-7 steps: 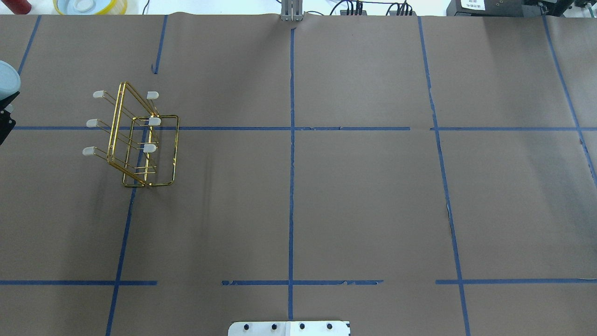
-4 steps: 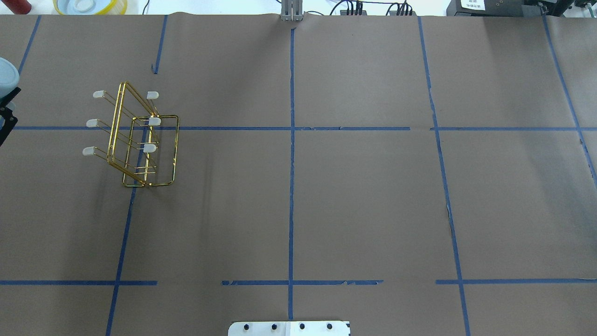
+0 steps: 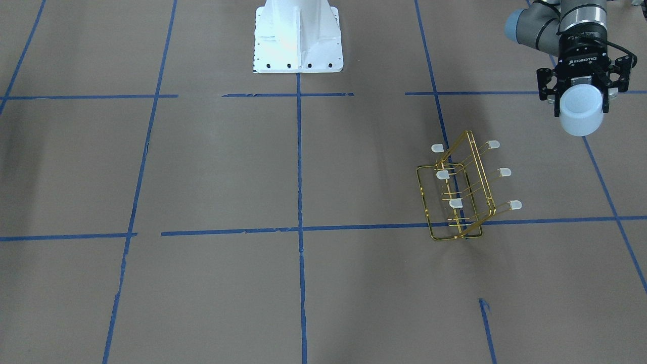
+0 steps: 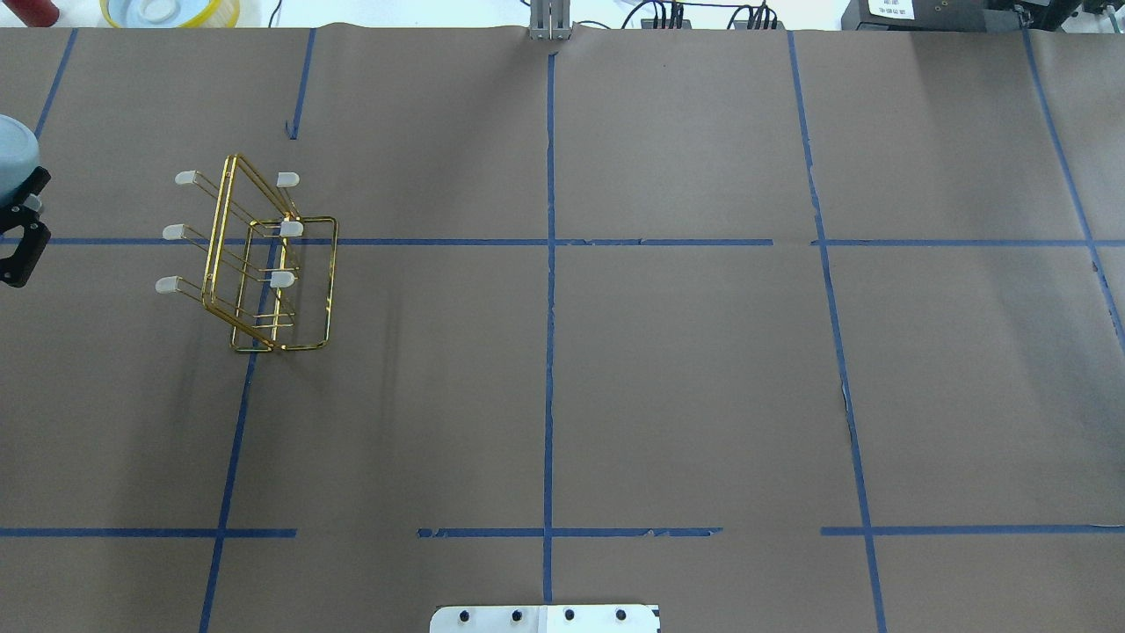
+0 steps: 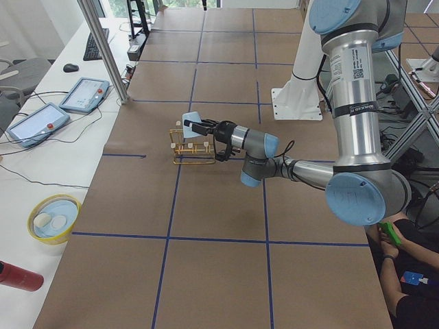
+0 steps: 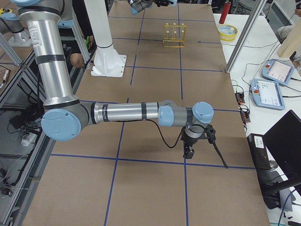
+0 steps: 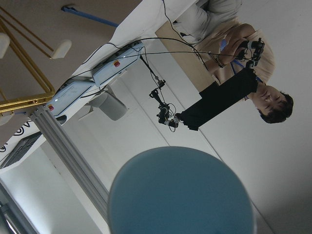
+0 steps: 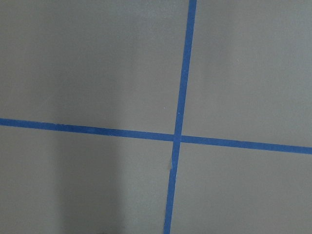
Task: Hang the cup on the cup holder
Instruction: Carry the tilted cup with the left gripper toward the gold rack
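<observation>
The cup is pale blue-white and lies sideways between the fingers of my left gripper, which is shut on it in the air. Its base fills the lower middle of the left wrist view. It shows at the left edge of the overhead view. The gold wire cup holder stands on the table, prongs bare, apart from the cup; it also shows in the overhead view. My right gripper hangs over bare table far from the rack. I cannot tell if it is open or shut.
The white robot base stands at the table's middle edge. A yellow-rimmed bowl and a red object lie beyond the far edge. Blue tape lines cross the brown paper. An operator stands past the table.
My left gripper with the cup has moved a little further into the overhead view from the left edge, toward the rack. The rack has not moved.
</observation>
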Tool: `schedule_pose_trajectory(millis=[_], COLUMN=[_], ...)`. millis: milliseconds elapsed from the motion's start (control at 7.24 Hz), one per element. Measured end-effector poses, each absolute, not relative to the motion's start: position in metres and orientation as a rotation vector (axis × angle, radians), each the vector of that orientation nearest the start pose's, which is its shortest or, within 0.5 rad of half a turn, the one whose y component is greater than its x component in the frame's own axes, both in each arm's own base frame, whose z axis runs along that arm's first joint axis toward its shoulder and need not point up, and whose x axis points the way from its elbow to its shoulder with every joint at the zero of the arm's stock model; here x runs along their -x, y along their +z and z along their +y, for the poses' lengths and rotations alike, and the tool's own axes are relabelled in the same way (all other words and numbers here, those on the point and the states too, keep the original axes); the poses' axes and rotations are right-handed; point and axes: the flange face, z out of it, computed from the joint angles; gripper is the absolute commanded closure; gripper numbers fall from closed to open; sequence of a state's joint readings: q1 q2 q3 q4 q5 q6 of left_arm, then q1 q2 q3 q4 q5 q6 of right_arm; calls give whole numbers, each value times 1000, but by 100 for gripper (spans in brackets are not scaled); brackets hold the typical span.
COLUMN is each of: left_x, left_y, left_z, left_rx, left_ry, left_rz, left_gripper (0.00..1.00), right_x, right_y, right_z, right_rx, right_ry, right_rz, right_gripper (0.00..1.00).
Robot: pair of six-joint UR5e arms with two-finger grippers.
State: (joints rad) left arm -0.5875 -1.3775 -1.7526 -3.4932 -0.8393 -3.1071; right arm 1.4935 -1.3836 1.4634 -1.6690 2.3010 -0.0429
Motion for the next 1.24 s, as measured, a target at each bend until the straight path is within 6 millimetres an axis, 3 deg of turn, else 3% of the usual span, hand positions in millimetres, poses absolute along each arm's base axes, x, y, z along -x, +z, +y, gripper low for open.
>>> schedule_pose_trajectory(millis=[276, 552, 1243], left_x=[-195, -227, -282], left_y=[483, 493, 487], left_z=[-349, -343, -324], left_rx=[587, 632, 707], left_ry=[-2024, -2122, -2268], left_rz=[2458, 2503, 2597], left_gripper=[100, 100, 100], right_x=[-23, -23, -23], right_y=[625, 625, 625], right_z=[-572, -572, -572], right_rx=[30, 30, 30], right_ry=[-108, -108, -108], right_rz=[-730, -730, -730], right_gripper=[0, 0, 0])
